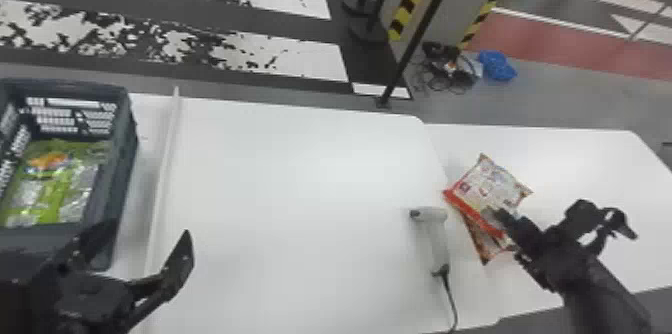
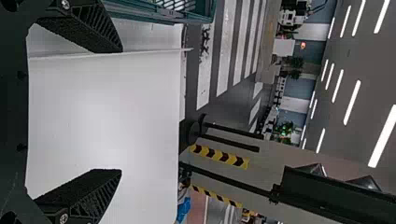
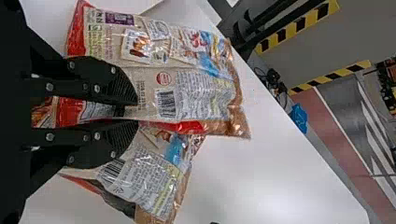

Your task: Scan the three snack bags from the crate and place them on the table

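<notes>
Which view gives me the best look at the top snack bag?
The right wrist view: the top snack bag is largest there, its barcode facing the camera. The head view shows it smaller, partly behind the right jaws.

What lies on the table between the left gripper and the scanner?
Nothing: in the head view, the table between left gripper and scanner is bare.

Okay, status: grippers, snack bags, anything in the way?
Left gripper open, empty, near crate. Right gripper at upper snack bag, overlapping a lower one. Scanner lies close beside, might crowd a leftward move.
</notes>
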Controlling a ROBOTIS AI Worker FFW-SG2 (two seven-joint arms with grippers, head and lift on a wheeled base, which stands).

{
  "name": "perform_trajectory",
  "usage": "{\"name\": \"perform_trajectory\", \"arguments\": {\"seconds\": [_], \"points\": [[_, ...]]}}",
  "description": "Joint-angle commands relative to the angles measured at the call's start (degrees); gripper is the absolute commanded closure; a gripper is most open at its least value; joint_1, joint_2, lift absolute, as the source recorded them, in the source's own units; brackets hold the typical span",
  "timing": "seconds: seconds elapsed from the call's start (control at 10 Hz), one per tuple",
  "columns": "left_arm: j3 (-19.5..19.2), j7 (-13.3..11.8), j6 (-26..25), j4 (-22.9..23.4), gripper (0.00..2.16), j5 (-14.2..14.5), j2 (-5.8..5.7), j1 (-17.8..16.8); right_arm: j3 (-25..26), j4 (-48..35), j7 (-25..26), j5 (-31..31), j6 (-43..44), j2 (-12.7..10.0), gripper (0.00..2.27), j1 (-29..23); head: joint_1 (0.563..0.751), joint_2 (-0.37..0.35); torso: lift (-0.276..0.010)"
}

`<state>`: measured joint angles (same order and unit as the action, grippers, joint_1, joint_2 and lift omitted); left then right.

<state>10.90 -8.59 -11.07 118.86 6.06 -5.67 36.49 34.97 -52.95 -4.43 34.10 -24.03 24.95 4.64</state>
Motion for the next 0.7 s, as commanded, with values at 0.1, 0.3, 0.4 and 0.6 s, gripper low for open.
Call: {"name": "perform_trajectory", "arguments": {"seconds": [0.1, 0.3, 0.4, 0.6], "points": [[0.26, 0.41, -0.32, 0.14, 0.09, 0.09, 0.22, -0.01, 0.71, -7.7, 0.04, 2.2, 3.32, -1.66, 0.05, -6.23, 0.695, -0.35, -0.037], [0.35, -0.11, -0.85, 0.05, 0.08, 0.09, 0.22, -0.01, 0.97, -23.96, -0.4, 1.85, 15.1, -6.75, 0.06, -18.18, 0.695, -0.35, -0.037], [0.35, -0.11, -1.9, 0.14, 0.08, 0.53, 0.31, -0.19, -0.08, -32.39, -1.81, 1.76, 18.09, -9.21, 0.06, -24.77, 0.695, -0.35, -0.037], [0.35, -0.29, -2.61, 0.4, 0.08, 0.71, 0.4, -0.27, -5.88, -43.38, -3.22, -0.09, 26.53, -11.85, 0.06, -35.05, 0.695, -0.35, -0.037]]}}
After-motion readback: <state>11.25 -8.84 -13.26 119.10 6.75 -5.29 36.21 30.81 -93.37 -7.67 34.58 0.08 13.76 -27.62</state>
